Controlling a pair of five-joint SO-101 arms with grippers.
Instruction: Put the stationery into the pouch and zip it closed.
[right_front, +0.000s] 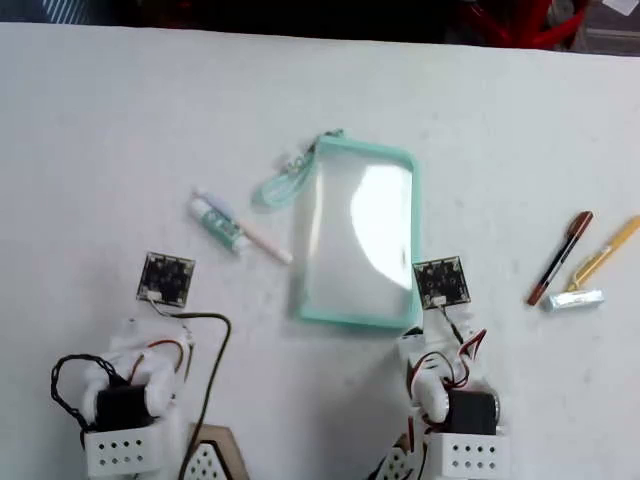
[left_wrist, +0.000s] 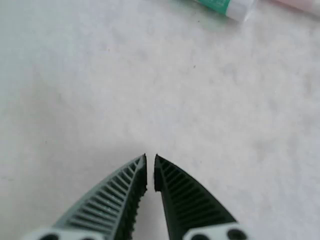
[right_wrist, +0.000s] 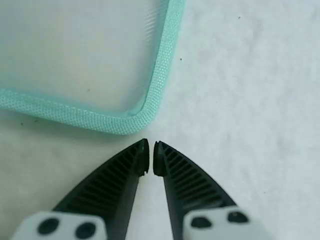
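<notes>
As seen from above, finds the clear teal-edged pouch (right_front: 355, 240) flat on the table (right_front: 100, 120). Finds the left gripper (left_wrist: 150, 160) with tips together, empty, near a green-white tube (right_front: 218, 222) and pink pen (right_front: 265, 242). Finds the right gripper (right_wrist: 151, 159) likewise pressed together, empty, just beside the pouch's corner. Places a brown marker (right_front: 560, 258), yellow pen (right_front: 606, 250) and small white stick (right_front: 575, 299) well apart, rightward.

Clear mint-edged pouch (right_front: 360, 235) lies flat between green tube (right_front: 218, 222) and pens (right_front: 560, 258).

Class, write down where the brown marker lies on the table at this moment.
In the high view, the brown marker lies on the table's right side, well right of the pouch, close beside the yellow pen.
</notes>
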